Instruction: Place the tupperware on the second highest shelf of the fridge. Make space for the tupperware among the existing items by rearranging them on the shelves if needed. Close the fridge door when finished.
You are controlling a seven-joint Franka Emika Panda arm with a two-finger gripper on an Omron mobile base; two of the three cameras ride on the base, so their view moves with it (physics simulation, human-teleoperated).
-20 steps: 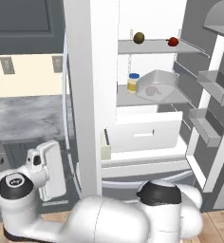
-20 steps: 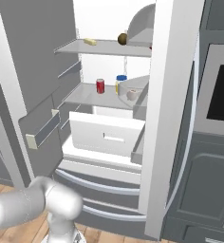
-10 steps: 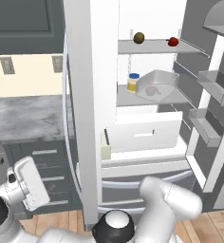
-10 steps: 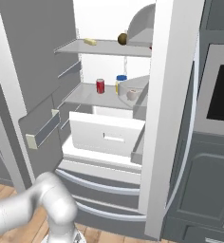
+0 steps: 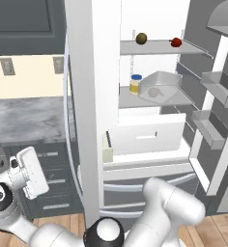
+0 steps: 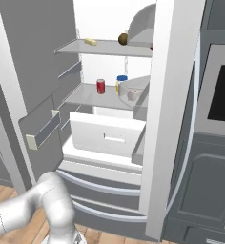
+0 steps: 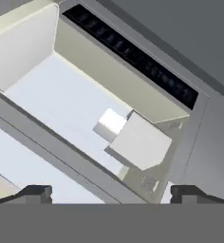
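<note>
Since 1 second ago my arm has barely moved. My claw (image 7: 113,192) hangs spread, empty. Tupperware (image 5: 159,87) sits on the 2nd shelf (image 5: 135,100) beside the jar (image 5: 135,83). Fridge (image 5: 89,96) doors gape; a careless sweep could clip them.

grey marble counter (image 5: 24,118), dark lower cabinets (image 5: 55,183), wall oven (image 6: 224,93), wooden floor (image 6: 5,195)

Around me: a grey marble counter (image 5: 24,116) over dark grey drawers (image 5: 58,185), a cream wall (image 5: 29,77) behind it, a wood-plank floor (image 6: 9,200), and a built-in oven (image 6: 221,95).
</note>
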